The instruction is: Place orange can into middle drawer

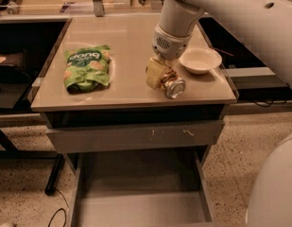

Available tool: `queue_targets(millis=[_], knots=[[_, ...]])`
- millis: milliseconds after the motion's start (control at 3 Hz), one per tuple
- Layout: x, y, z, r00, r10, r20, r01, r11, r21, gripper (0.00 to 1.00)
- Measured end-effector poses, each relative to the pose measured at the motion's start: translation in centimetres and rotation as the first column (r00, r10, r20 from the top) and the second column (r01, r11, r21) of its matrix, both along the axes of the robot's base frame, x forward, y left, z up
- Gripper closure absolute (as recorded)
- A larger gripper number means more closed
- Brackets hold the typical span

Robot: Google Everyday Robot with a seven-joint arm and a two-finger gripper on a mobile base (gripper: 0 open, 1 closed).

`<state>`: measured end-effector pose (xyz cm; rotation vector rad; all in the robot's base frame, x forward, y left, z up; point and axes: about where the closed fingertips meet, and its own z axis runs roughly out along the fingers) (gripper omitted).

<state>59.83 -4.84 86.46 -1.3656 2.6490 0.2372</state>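
The orange can point(168, 82) lies tilted, its silver end toward the front, held over the table's front right part. My gripper point(159, 74) hangs from the white arm point(176, 25) and is shut on the can, with one yellowish finger point(153, 73) on its left side. I cannot tell whether the can touches the tabletop. The middle drawer point(136, 209) is pulled open below the table, and its grey floor is bare.
A green snack bag point(87, 67) lies on the left of the tabletop point(126, 37). A white bowl point(200, 59) stands just right of the gripper. A closed grey drawer front point(112, 136) with whitish scratches sits under the table edge. The robot's white body point(273, 188) shows in the lower right corner.
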Motion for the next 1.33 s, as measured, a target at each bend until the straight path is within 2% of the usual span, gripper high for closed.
queue_targets(millis=[333, 667, 1000, 1333], knots=[[-2.3, -0.4, 0.6, 0.9997, -0.025, -0.001, 0.025, 1.0, -0.008, 1.0], [-7.2, -1.4, 0.9, 0.9947, -0.101, -0.023, 0.101, 0.995, 0.006, 1.0], [-12.9, -2.6, -1.8, 0.9801, -0.174, -0.095, 0.176, 0.984, 0.016, 1.0], [-12.9, -2.6, -1.8, 0.9802, -0.174, -0.094, 0.176, 0.984, 0.017, 1.0]])
